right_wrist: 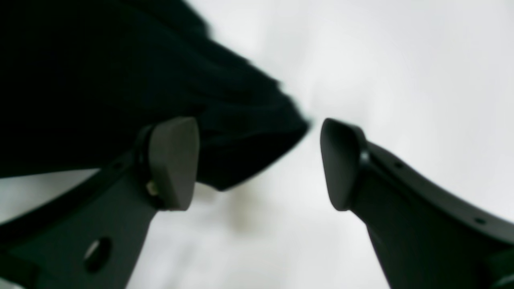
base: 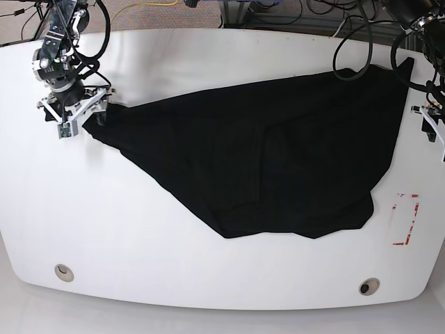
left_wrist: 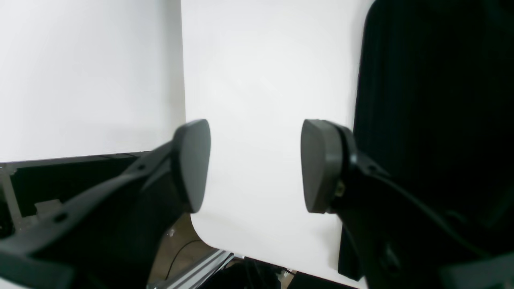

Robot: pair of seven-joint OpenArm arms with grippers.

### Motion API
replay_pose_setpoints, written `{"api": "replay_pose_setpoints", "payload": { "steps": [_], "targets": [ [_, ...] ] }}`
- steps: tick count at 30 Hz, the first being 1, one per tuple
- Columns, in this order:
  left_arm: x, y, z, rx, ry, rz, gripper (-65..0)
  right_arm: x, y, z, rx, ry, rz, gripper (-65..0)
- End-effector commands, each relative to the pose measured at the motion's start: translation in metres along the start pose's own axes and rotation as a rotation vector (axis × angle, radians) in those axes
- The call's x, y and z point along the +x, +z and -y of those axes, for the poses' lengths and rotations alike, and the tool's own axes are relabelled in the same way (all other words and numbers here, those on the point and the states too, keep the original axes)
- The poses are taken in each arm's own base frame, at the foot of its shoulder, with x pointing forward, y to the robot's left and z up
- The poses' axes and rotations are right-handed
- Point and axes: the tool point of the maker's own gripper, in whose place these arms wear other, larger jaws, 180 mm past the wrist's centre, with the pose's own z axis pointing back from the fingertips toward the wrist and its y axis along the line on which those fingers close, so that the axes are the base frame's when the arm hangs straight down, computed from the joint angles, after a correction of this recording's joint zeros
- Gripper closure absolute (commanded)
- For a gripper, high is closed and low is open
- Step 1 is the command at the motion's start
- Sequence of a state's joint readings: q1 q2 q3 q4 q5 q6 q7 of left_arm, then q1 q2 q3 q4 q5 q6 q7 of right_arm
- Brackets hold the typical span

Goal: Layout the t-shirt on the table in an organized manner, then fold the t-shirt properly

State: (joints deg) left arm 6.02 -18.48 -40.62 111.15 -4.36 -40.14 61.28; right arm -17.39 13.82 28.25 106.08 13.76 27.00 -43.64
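The black t-shirt (base: 278,160) spreads across the tabletop (base: 174,229); its left tip lies between the right pincer's (right_wrist: 259,162) parted jaws, unclamped; the left pincer (left_wrist: 255,164) gapes at its right edge.

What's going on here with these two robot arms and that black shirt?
A two-armed robot is spreading a large black cloth t-shirt across a glossy white table. The right claw is open with a corner of the shirt just beyond its fingertips. The left claw is open and empty beside the shirt's opposite edge. The shirt lies stretched but crooked, not folded yet.
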Motion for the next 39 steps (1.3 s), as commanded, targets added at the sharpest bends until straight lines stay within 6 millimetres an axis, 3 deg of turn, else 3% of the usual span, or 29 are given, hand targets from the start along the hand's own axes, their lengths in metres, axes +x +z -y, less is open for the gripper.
{"api": "replay_pose_setpoints", "payload": {
  "steps": [1,11,19,31,39],
  "targets": [
    [0.009,0.005,-0.01,0.028,-0.01,0.032,-33.2,0.022,0.007,0.003,-0.007,0.022,0.073,-45.7],
    [0.009,0.004,-0.009,0.025,-0.008,0.032,-33.2,0.027,0.008,0.003,-0.008,0.021,0.088,-45.5],
    [0.008,0.004,-0.009,0.024,-0.009,0.029,-33.2,0.026,0.006,-0.023,0.042,-0.002,0.098,-45.5],
    [0.007,0.004,-0.008,0.022,-0.008,0.027,-33.2,0.037,0.01,-0.126,0.285,0.107,0.127,-45.3],
    [0.007,0.004,-0.008,0.022,-0.008,0.027,-33.2,0.049,0.006,-0.155,0.365,0.173,0.151,-45.3]
  ]
}}
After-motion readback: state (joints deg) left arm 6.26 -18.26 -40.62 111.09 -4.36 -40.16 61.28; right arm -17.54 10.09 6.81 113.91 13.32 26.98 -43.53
